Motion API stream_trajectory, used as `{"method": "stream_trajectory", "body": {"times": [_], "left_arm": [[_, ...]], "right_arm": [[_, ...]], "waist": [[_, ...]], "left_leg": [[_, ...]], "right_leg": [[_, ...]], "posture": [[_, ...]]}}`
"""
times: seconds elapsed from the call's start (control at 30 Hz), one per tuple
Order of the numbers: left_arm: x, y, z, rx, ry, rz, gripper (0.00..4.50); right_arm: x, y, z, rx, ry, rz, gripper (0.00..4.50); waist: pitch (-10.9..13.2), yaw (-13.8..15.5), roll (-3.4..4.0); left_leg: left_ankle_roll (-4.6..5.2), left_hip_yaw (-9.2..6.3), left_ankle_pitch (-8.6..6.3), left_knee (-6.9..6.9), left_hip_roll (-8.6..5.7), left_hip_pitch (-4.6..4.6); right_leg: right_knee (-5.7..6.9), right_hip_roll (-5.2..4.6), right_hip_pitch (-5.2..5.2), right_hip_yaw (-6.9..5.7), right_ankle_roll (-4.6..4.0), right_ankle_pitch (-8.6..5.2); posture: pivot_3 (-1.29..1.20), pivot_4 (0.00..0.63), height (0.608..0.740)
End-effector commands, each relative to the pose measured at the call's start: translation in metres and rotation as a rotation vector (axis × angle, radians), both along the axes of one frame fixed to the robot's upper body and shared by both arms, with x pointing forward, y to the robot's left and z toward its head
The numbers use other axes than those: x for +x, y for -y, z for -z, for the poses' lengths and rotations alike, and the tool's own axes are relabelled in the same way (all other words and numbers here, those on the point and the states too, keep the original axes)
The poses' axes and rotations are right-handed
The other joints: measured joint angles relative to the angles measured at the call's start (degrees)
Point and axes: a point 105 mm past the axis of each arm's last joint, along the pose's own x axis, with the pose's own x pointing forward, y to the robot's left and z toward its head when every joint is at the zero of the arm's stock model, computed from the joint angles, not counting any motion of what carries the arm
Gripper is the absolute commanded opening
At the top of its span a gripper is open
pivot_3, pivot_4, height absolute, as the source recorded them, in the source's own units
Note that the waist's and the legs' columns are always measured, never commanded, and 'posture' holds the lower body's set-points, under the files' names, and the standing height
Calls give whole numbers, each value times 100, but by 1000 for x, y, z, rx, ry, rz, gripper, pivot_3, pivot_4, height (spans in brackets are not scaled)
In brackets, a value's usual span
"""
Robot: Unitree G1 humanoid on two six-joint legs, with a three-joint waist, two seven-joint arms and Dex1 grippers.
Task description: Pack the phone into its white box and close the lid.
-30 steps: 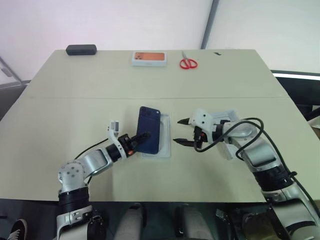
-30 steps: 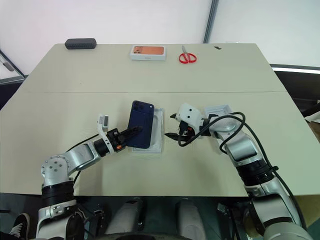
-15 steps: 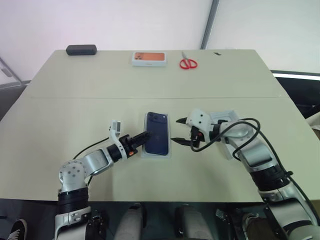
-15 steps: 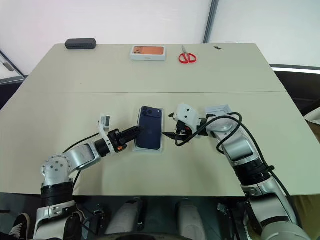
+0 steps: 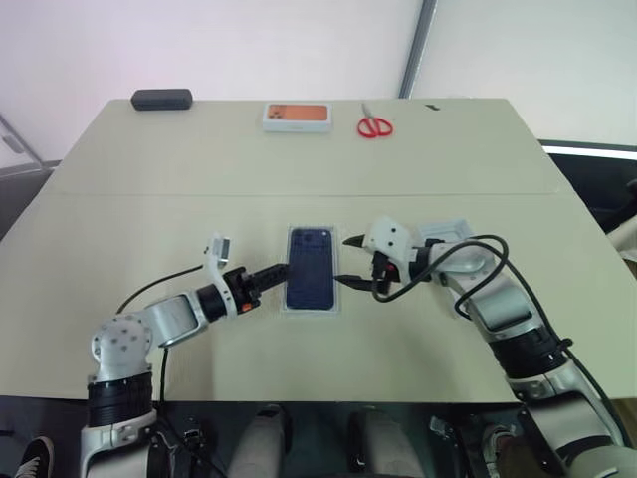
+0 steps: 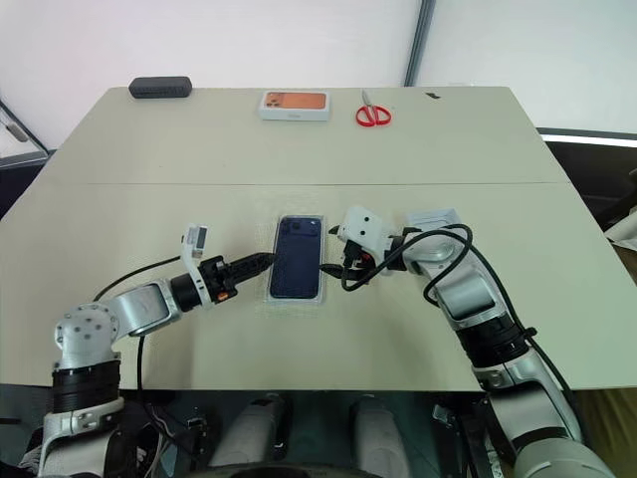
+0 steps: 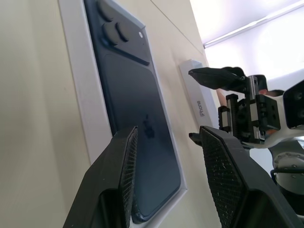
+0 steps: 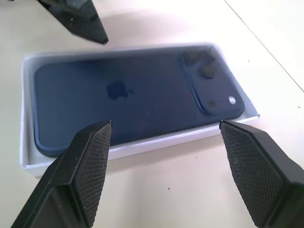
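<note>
The dark navy phone [image 5: 310,267] lies flat, back up, inside the white box [image 5: 311,312] at the table's middle. Its camera cluster [image 8: 209,80] sits at the far end. My left gripper [image 5: 280,272] is open just off the box's left side, with nothing between its fingers [image 7: 124,166]. At the box's right side my right gripper [image 5: 346,260] is open wide, fingertips close to the rim without touching it. The lid [image 5: 450,232] rests on the table behind my right forearm, partly hidden by arm and cable; its white side wall [image 7: 197,102] carries lettering.
Along the far edge lie a black case [image 5: 161,99], a white box with an orange picture [image 5: 297,117] and red scissors [image 5: 375,126]. A seam crosses the table [image 5: 149,239] between them and the box.
A second ago my left gripper held the phone tilted over the box. The phone now lies flat in it, and that gripper has let go and drawn back left. The right gripper stays open.
</note>
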Motion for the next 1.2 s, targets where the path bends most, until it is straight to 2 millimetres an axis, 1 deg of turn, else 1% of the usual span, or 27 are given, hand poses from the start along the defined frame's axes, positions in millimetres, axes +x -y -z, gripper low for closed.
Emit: {"method": "stream_trajectory", "body": {"times": [0.03, 0.17, 0.23, 0.27, 0.3, 0.37, 0.43, 0.47, 0.53, 0.67, 0.73, 0.9, 1.0, 1.1, 1.2], "left_arm": [[0, -3, -18, 5, 82, 13, 2170], [0, -13, -16, 100, 106, 14, 2170], [12, -26, -18, 146, 132, -59, 1668], [17, -31, -18, 169, 143, -85, 1360], [21, -36, -19, 205, 161, -109, 873], [25, -39, -18, 253, 183, -116, 0], [25, -37, -16, 264, 194, -95, 0], [25, -35, -15, 267, 195, -87, 0], [27, -28, -9, 290, 198, -76, 0], [30, -14, 10, 419, 216, -41, 0], [30, -5, 13, 435, 230, -18, 0], [35, 17, 14, 405, 238, 16, 0], [37, 31, 12, 380, 250, 45, 0], [41, 47, 9, 354, 261, 76, 0], [46, 69, 6, 332, 282, 124, 0]], "right_arm": [[1, -4, -10, 20, 27, -11, 3810], [3, -3, -12, 44, 6, 5, 3810], [5, -1, -8, 38, -4, 25, 3274], [4, -1, -7, 36, -8, 26, 2953], [5, 0, -6, 33, -6, 30, 2504], [5, -1, -4, 28, -3, 33, 1474], [5, -2, -2, 19, 1, 31, 441], [5, -2, -1, 12, 5, 31, 29], [6, -2, 3, -9, 13, 37, 29], [13, 6, 16, -119, 63, 68, 29], [14, 6, 20, -141, 79, 64, 29], [13, 5, 23, -157, 86, 51, 29], [12, 5, 19, -126, 74, 57, 29], [15, 13, 17, -147, 88, 74, 29], [20, 26, 16, -210, 114, 82, 29]], "waist": [[0, 0, 0], [1, -8, 2], [1, -4, 2], [1, -1, 2], [2, 0, 2], [1, 0, 2], [2, -1, 2], [2, -1, 2], [2, -1, 2], [2, -1, 2], [2, 0, 2], [3, 1, 3], [3, -1, 3], [4, 10, 3], [5, 25, 1]], "left_leg": [[0, 0, 0, 0, 0, 0], [0, 1, 0, -2, 1, 0], [0, 1, 0, -3, 1, 0], [0, 1, 0, -2, 1, 0], [0, 1, 0, -2, 0, 0], [0, 1, 0, -3, 0, 0], [0, 3, 0, -5, 0, 0], [0, 4, 0, -6, 0, 0], [0, 4, 0, -5, 0, 0], [0, 3, 0, -4, -1, 0], [0, 5, 0, -4, -2, -1], [0, 2, 0, -4, -1, -1], [0, 2, 0, -3, -2, -1], [1, 2, 0, -2, -3, -1], [1, 1, 0, 2, -8, -1]], "right_leg": [[0, 0, 0, 0, 0, 0], [0, 1, -1, 0, -1, -1], [0, 1, -2, 1, -2, -1], [0, 0, -1, 1, -3, -2], [-1, 0, -2, 0, -3, -2], [-2, 0, -2, 1, -4, -2], [-5, -1, -2, 2, -3, -2], [-6, -3, -2, 2, -3, -2], [-6, -4, -1, 2, -2, -1], [-5, -2, -1, 2, -2, -1], [-6, -2, -1, 2, -2, -1], [-5, -1, -1, 0, 0, 0], [-5, 0, 0, -1, 1, 1], [-4, 0, 1, -1, 2, 1], [-6, -1, 8, -8, 3, 1]], "posture": [[0, 150, 740], [0, 150, 740], [0, 150, 740], [0, 150, 740], [0, 150, 740], [0, 150, 740], [0, 150, 740], [0, 150, 740], [0, 150, 740], [0, 150, 740], [0, 150, 740], [0, 150, 740], [0, 150, 740], [0, 150, 740], [0, 150, 740]]}}
